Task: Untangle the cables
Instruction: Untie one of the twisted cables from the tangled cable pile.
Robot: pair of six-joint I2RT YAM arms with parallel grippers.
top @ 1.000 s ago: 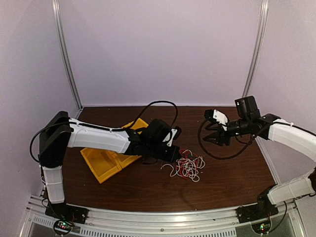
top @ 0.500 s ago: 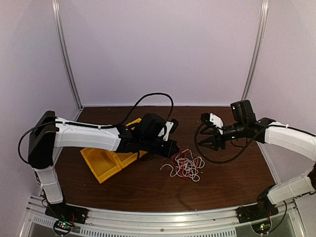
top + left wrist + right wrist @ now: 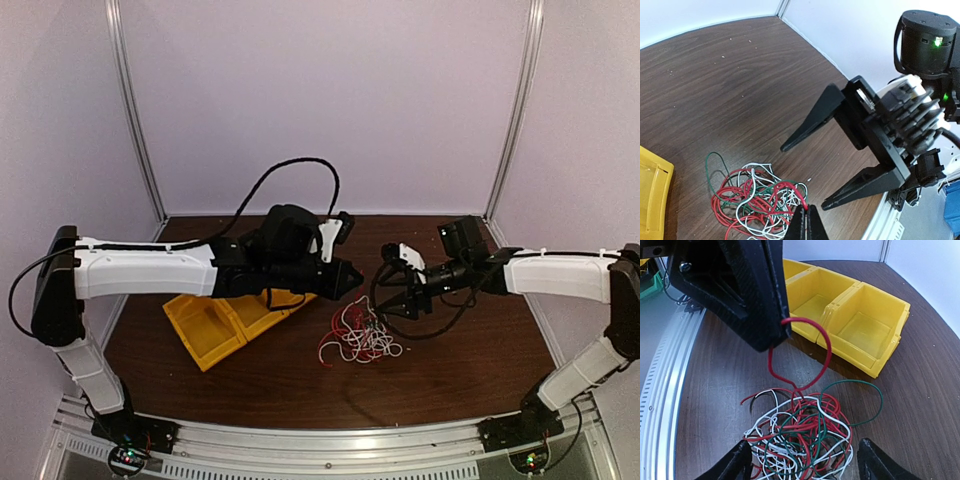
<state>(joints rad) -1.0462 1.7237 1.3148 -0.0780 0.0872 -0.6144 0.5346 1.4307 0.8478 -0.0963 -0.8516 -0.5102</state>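
The cables (image 3: 358,335) lie as one tangled heap of thin red, white and green strands on the brown table, also seen in the left wrist view (image 3: 755,200) and the right wrist view (image 3: 805,435). My left gripper (image 3: 352,283) is shut on a red cable; its tips (image 3: 806,210) pinch a red loop (image 3: 810,360) that rises out of the heap. My right gripper (image 3: 392,305) hangs open just right of the heap, its fingers (image 3: 735,465) straddling the heap's near edge, with nothing held. It faces the left gripper (image 3: 785,327) closely.
A yellow bin (image 3: 215,325) with compartments lies tilted left of the heap, under the left arm; it shows behind the cables (image 3: 860,330). A thick black arm cable (image 3: 400,320) loops under the right wrist. The metal rail (image 3: 330,445) runs along the near edge.
The left gripper has risen and moved back, drawing a red loop up from the heap. The right gripper has swung left to the heap and opened wider. The heap shifted slightly left.
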